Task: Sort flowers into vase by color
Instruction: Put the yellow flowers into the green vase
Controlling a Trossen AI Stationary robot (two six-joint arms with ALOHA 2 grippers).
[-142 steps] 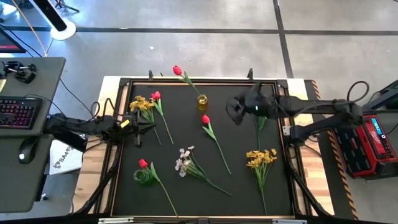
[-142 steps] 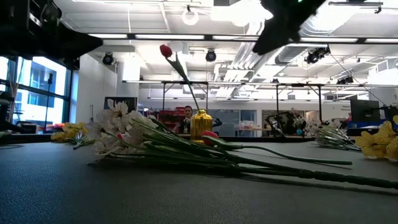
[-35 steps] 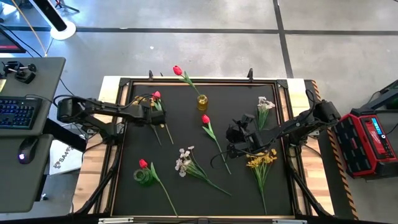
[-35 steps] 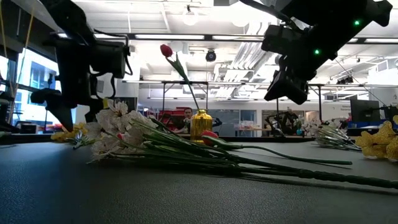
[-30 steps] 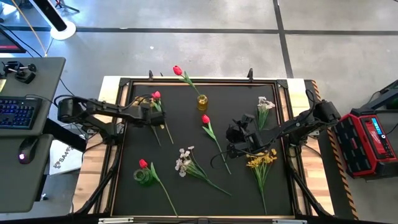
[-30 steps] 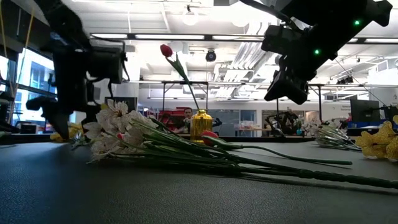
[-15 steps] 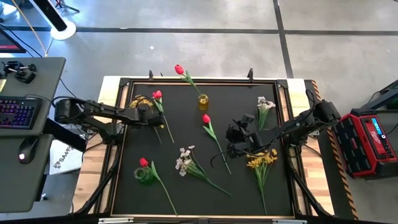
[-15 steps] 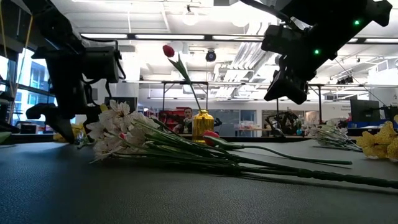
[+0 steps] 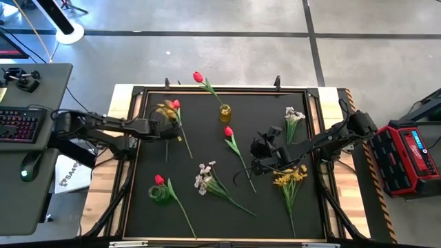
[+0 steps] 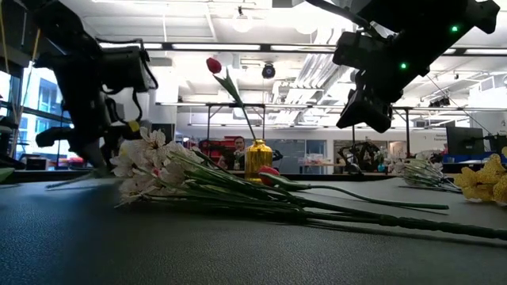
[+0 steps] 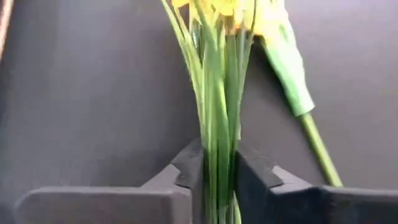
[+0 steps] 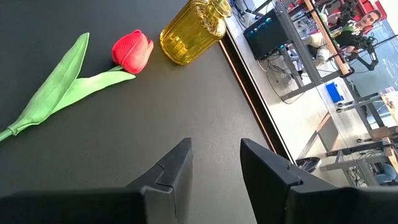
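Yellow bunch (image 11: 217, 93): your left claw (image 11: 217, 177) has it pinched by the green stems, blossoms pointing away beyond the fingertips; low grip leaves the heads free.
Left claw position: far-left corner of the desk (image 9: 207, 148), a red tulip (image 9: 175, 105) just beside it.
Right claw (image 12: 214, 168): jaws parted, gripping nothing; hovering mid-desk.
Ahead of right claw: a fallen tulip (image 12: 132, 51) and the yellow vase (image 12: 194, 30), which already holds a red tulip.
Second yellow bunch (image 9: 289, 178): just beside your right claw, unsorted.

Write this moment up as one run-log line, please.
left gripper: shut on yellow flower bunch | right gripper: open, empty, hovering mid-table
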